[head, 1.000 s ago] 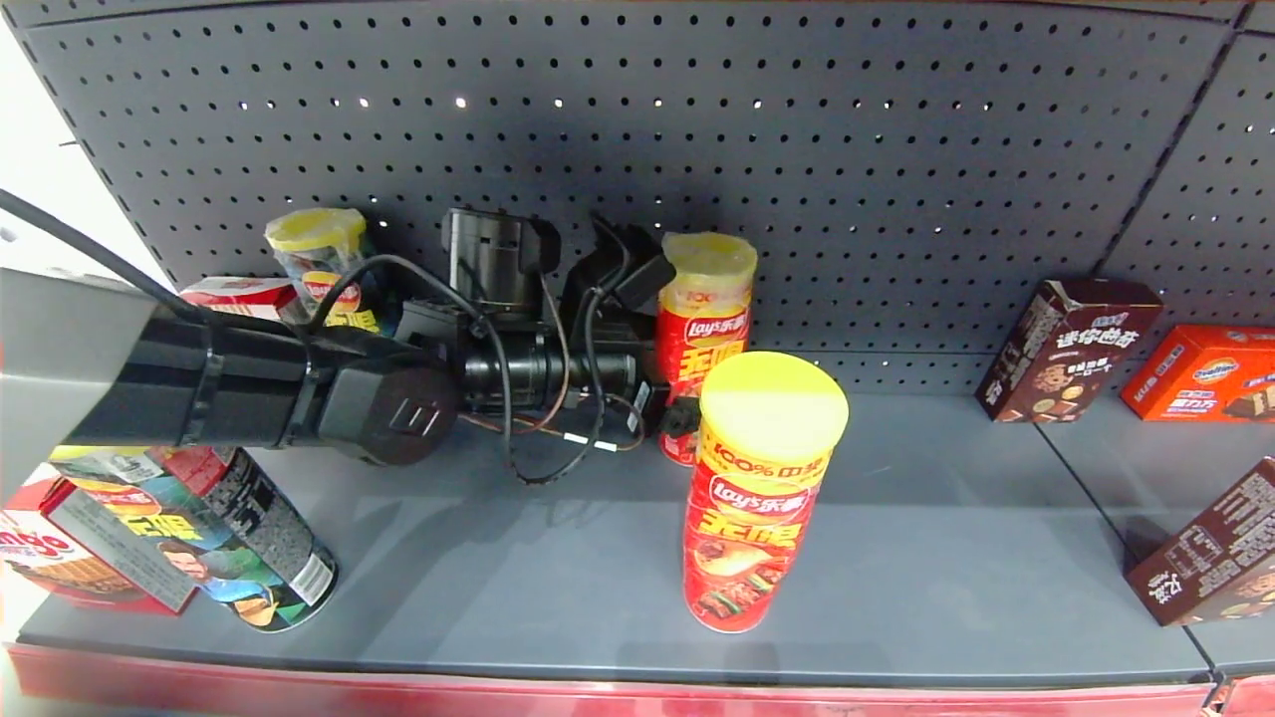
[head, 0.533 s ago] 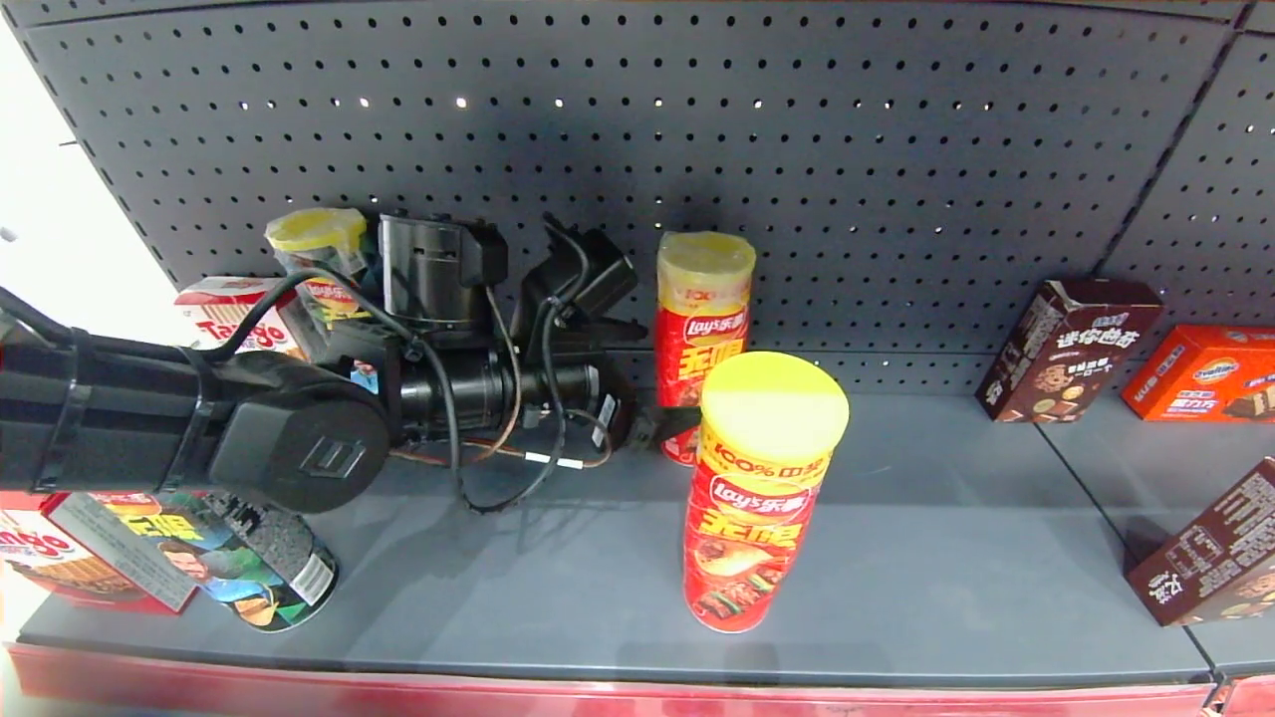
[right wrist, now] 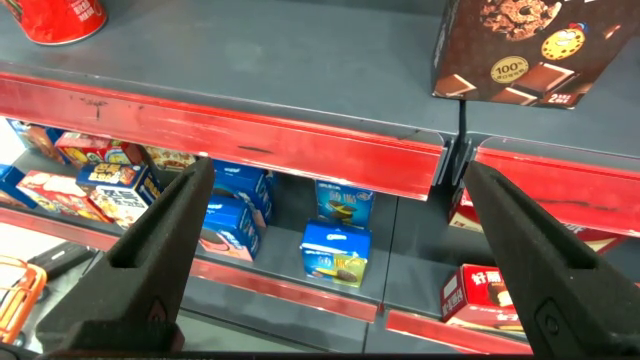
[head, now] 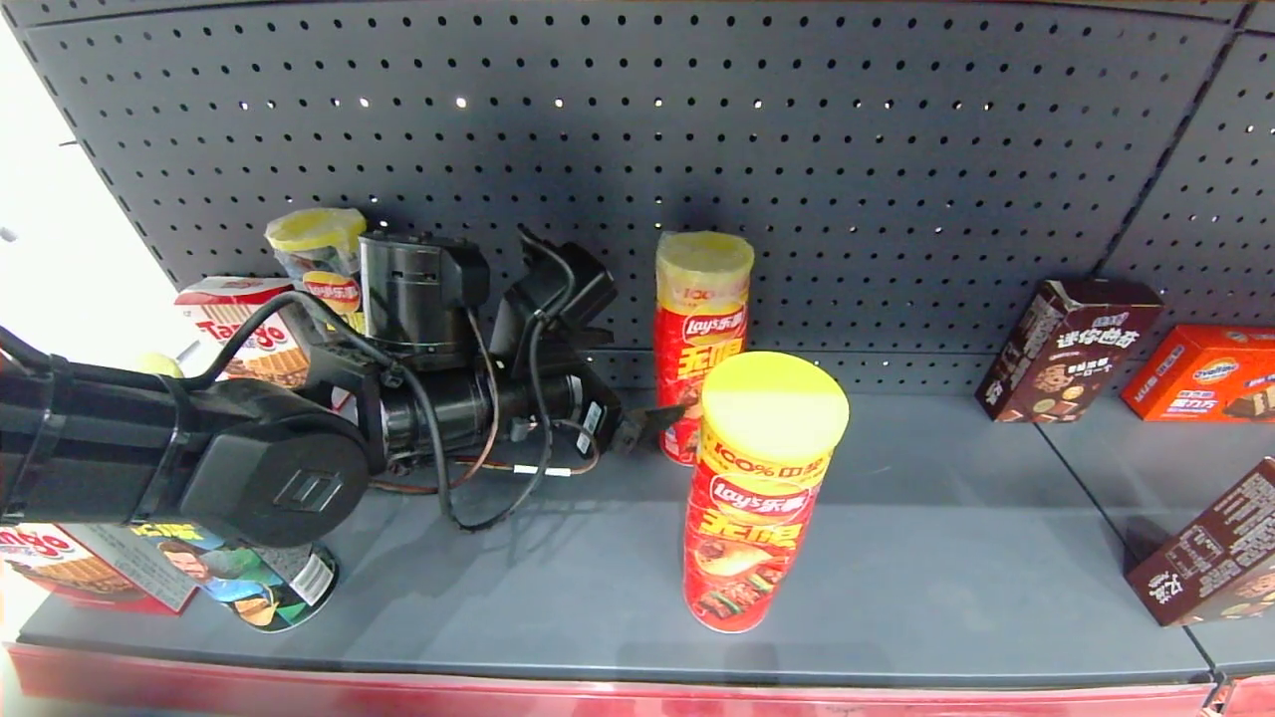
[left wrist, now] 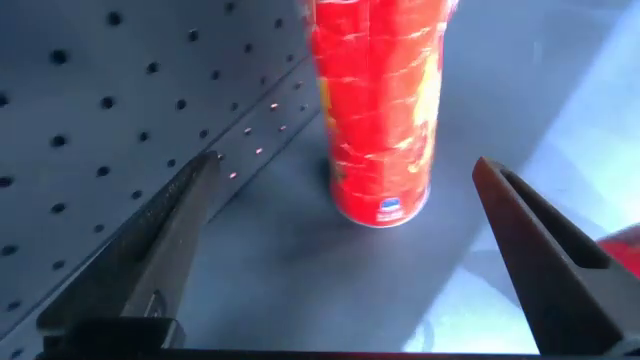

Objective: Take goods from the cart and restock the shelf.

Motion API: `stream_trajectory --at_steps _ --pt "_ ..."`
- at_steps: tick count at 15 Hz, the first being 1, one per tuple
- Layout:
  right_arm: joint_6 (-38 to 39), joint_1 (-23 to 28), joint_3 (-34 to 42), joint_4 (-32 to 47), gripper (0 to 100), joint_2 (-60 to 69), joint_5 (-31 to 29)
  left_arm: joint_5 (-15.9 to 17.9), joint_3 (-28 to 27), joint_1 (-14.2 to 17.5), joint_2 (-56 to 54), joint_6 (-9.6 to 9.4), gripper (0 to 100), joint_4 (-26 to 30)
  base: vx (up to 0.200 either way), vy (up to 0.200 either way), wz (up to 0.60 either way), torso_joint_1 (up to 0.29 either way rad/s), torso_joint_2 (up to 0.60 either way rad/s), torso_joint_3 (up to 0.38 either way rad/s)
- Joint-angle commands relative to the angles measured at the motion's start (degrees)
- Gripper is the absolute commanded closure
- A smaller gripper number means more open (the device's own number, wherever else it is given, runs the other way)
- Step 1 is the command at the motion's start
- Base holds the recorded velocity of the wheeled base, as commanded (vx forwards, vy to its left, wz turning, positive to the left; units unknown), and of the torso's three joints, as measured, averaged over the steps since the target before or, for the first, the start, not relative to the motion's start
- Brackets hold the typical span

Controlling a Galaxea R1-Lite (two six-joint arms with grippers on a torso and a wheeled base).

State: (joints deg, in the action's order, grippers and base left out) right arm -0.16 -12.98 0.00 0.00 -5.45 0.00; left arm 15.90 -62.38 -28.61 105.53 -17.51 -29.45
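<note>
Found the rear chip can (head: 700, 339) upright at the back of the shelf (head: 946, 538), by the pegboard (head: 797, 149). Saw the left claw (head: 642, 378) spread wide just beside it, gripping nothing. Judged placing done; needed next a clean retreat past the front can (head: 762, 498).

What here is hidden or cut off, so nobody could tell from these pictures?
- Yellow-lidded tub, head view: lower part behind the left arm.
- Dark can, head view: upper part under that arm.
- Rear red can, left wrist view: top cut by the edge.
- Front brown box, head view: cut by the right edge.
</note>
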Motion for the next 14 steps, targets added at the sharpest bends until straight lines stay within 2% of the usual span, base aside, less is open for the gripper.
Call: stream_trajectory --at_steps 1,2,5,7,14 --pt "0.0 0.0 0.0 0.0 0 -0.1 0.0 -2.1 -0.3 0.0 0.2 1.60 0 -0.1 0.000 0.000 0.00 0.000 0.00 0.000" --pt "0.0 0.0 0.0 0.0 0 -0.1 0.0 -2.7 -0.4 0.0 0.7 2.48 0 -0.3 0.000 0.000 0.00 0.000 0.00 0.000" --pt "0.0 0.0 0.0 0.0 0 -0.1 0.0 -3.9 -0.4 0.0 1.2 2.83 0 -1.7 0.000 0.000 0.00 0.000 0.00 0.000" --pt "0.0 0.0 0.0 0.0 0 -0.1 0.0 -4.0 -0.6 0.0 1.8 4.41 0 -1.8 0.000 0.000 0.00 0.000 0.00 0.000" --pt "0.0 0.0 0.0 0.0 0 -0.1 0.0 -6.0 -1.9 0.6 2.8 4.76 0 -1.7 0.000 0.000 0.00 0.000 0.00 0.000"
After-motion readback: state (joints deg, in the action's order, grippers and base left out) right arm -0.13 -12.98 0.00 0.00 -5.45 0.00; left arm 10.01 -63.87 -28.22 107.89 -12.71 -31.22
